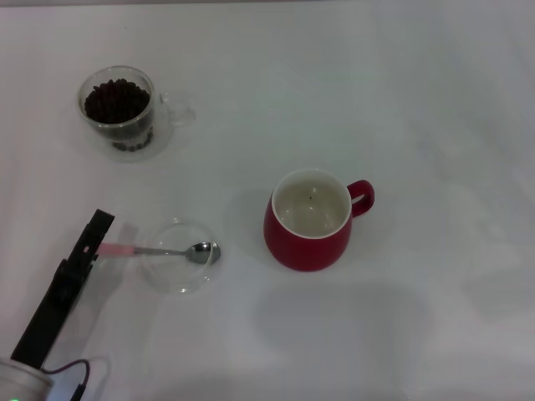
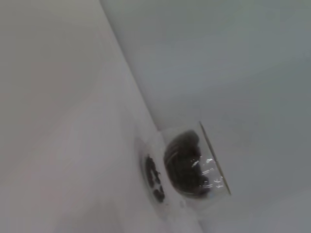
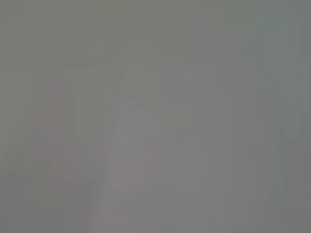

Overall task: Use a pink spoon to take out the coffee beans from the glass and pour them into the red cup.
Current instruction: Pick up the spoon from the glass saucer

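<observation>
spoon [image 1: 171,251]: flat, handle at left gripper [image 1: 94,246] | glass [image 1: 121,113], beans [image 1: 117,100]: beyond it | red cup [image 1: 309,221]: upright, well right

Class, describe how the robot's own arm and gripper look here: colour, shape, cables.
Only the left gripper shows: a long, flat black piece with a squared tip, on a pale grey-white wrist with a thin dark cable looping beside it. The right arm is not in view.

White table [image 1: 435,100]. Deep red cup [image 1: 308,242], creamy inside. Clear glass [image 1: 119,113] of near-black beans [image 1: 115,100]. Spoon [image 1: 167,250]: silver bowl, pale pink handle. Clear dish [image 1: 180,276]. Black fingers [image 1: 90,238], perhaps matte.
</observation>
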